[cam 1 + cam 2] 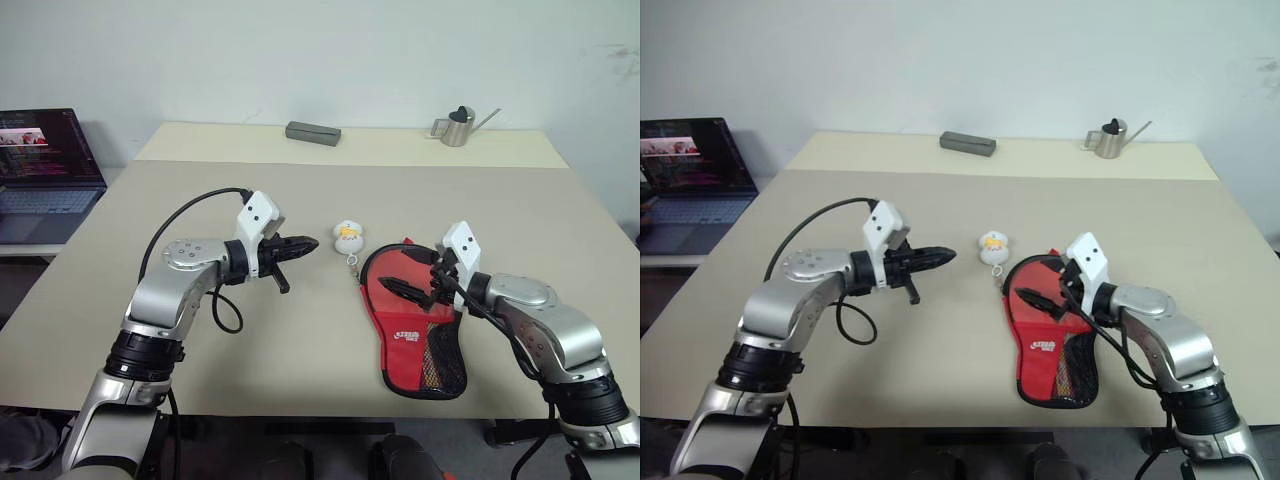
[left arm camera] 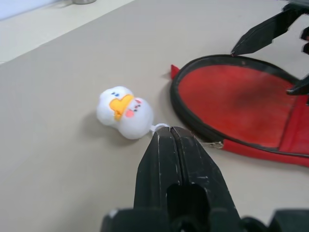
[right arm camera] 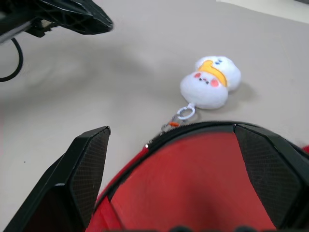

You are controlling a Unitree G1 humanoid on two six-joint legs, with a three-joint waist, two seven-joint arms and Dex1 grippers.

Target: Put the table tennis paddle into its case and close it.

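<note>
Paddle case [image 1: 415,335] lies on the beige table [image 1: 300,350] directly under the right gripper [image 1: 418,277], whose black fingers stand spread wide over the round, unzipped end. A red surface shows inside the rim; whether that is the table tennis paddle's rubber face cannot be told. The left gripper [image 1: 300,245], fingers pressed together and holding nothing, points at the small white-and-yellow duck charm [image 1: 348,236], just beyond its tips on a ring and short chain from the zipper. The pouch looks soft, light and floppy, likely to slide unless pinned; the charm or zipper pull seems the natural hold. White lettering on the red fabric is too small to read.
</note>
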